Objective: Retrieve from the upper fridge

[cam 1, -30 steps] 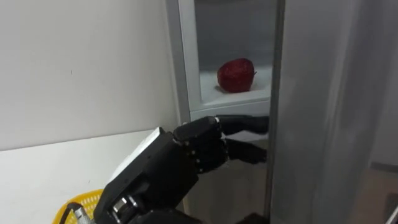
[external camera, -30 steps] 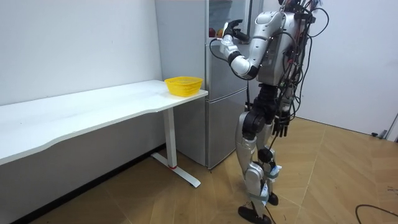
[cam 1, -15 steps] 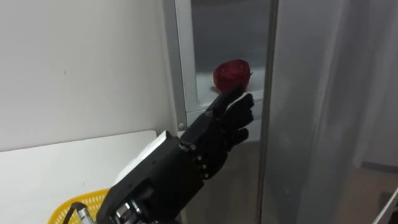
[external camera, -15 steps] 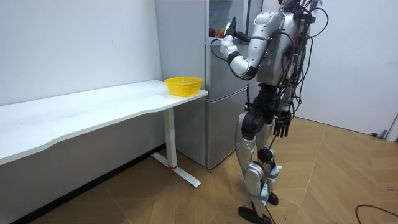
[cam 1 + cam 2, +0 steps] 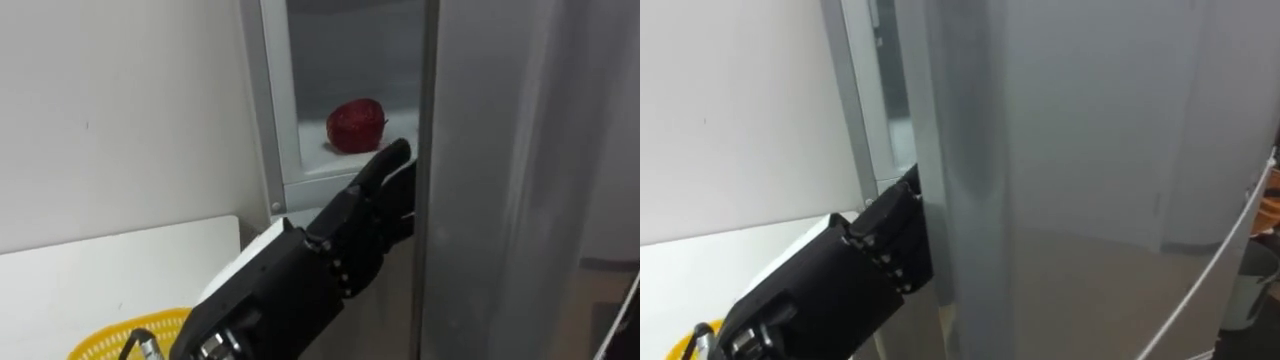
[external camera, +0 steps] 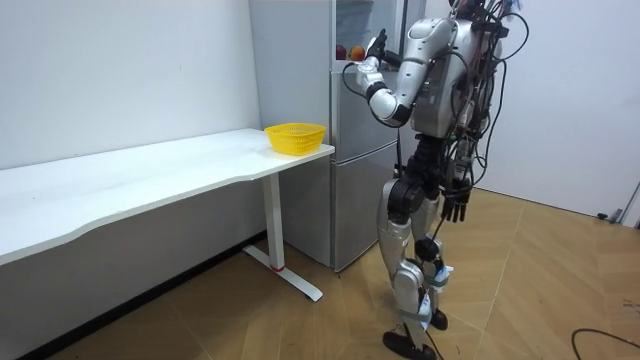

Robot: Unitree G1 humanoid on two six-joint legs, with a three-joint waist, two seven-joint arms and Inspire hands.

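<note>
**Left hand open at the fridge gap, apple on the upper shelf**

The black left hand [image 5: 362,222] is stretched forward and upward with its fingers [image 5: 388,163] straight and close together, holding nothing. It sits in the narrow gap between the fridge's pale grey metal frame [image 5: 268,110] and the edge of the tall grey fridge door [image 5: 520,180]. That door edge covers the right side of the hand, and in the right eye view it hides the fingers altogether.

The fingertips point at the round red apple [image 5: 355,125] and end near it, a little lower and to its right. The apple lies beside an orange-red fruit on the white shelf [image 5: 320,155] of the upper compartment, just behind the shelf's front lip.

Below and to the left of the forearm is the flat white table top [image 5: 110,270]. The yellow woven plastic basket [image 5: 120,335] stands on the end of the table nearest the fridge.

In the room view the robot stands upright on the wooden plank floor [image 6: 300,320], facing the fridge, with its left arm raised to the upper compartment. The right hand [image 6: 453,206] hangs at its side, fingers loose.
</note>
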